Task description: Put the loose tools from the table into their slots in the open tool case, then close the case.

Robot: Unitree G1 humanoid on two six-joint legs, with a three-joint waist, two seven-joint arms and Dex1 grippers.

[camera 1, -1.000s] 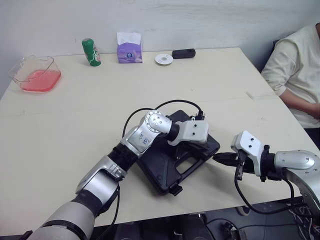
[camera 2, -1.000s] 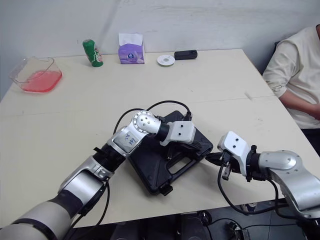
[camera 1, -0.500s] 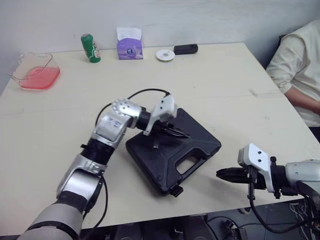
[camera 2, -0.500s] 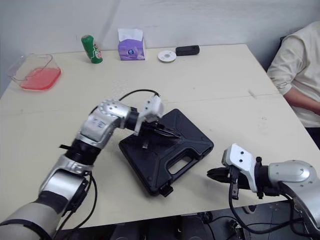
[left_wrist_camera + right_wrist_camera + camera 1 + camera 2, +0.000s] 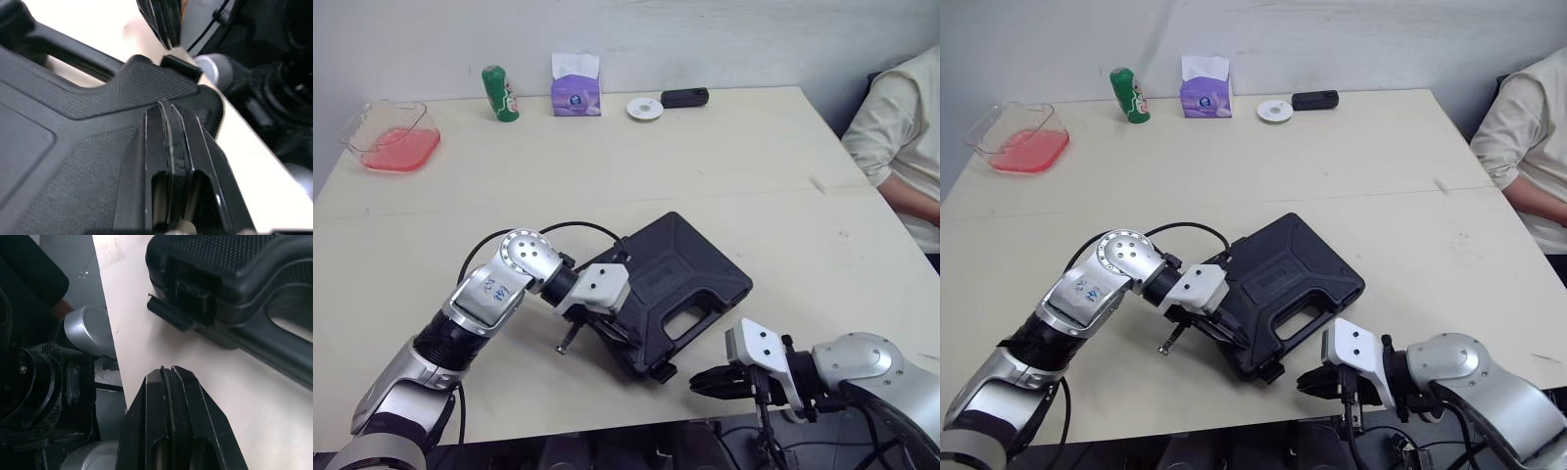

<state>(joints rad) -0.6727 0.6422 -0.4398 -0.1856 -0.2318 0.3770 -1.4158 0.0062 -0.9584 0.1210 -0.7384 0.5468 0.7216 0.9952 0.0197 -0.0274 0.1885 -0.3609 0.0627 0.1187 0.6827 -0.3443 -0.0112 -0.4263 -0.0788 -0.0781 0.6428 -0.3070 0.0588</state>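
A pale worktop (image 5: 724, 176) carries a black tool case (image 5: 690, 274), lid down, lying askew near the front edge. Along the far edge stand a green can (image 5: 496, 94), a purple tissue box (image 5: 576, 88), a small white dish (image 5: 645, 108) and a black device (image 5: 684, 97). A clear container (image 5: 399, 137) with pink contents sits at the far left corner.

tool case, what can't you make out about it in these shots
- Inside of the tool case: it is shut in both eye views, so whether the tools sit in their slots is hidden.
- Front latch: in the right wrist view, the angle does not show whether it is snapped down.
- Left corner of the case: covered by the left pincer in the eye views.
- Person: cut off by the right edge.
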